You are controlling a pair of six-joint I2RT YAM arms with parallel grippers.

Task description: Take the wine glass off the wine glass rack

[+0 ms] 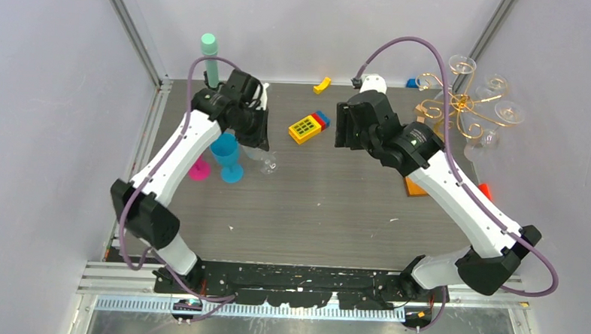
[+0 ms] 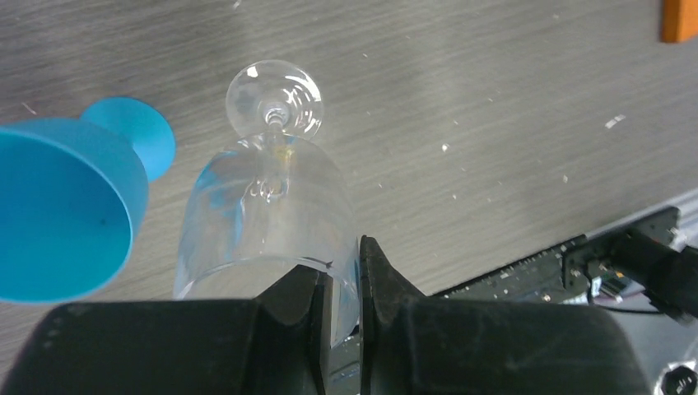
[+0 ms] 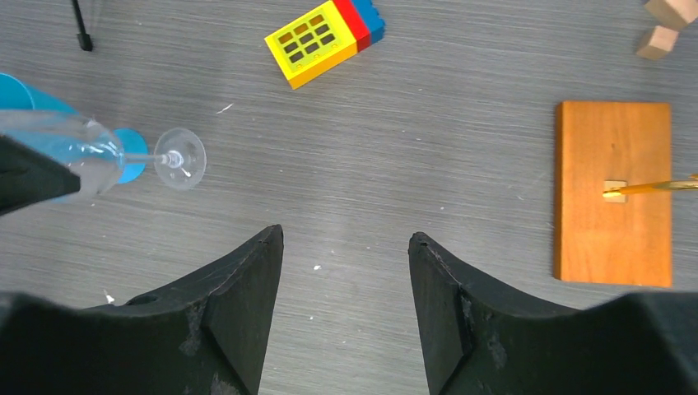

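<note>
A clear wine glass [image 2: 267, 206] stands foot-down over the table at the left, its foot [image 2: 274, 97] by a blue goblet. My left gripper [image 2: 344, 288] is shut on the bowl's rim, one finger inside and one outside. From above the glass [image 1: 263, 161] shows just below the left gripper [image 1: 253, 131]. The wine glass rack [image 1: 461, 106], gold wire on an orange wooden base [image 3: 613, 193], stands at the far right with other clear glasses [image 1: 509, 110] hanging on it. My right gripper [image 3: 346, 239] is open and empty over bare table, left of the base.
A blue plastic goblet [image 1: 227, 156] and a pink piece [image 1: 199, 169] stand beside the held glass. A green cylinder [image 1: 209, 58] is at the back left. A yellow toy block [image 1: 307, 127] lies mid-table and a small yellow piece [image 1: 322, 84] behind it. Wooden cubes [image 3: 667, 25] lie near the rack.
</note>
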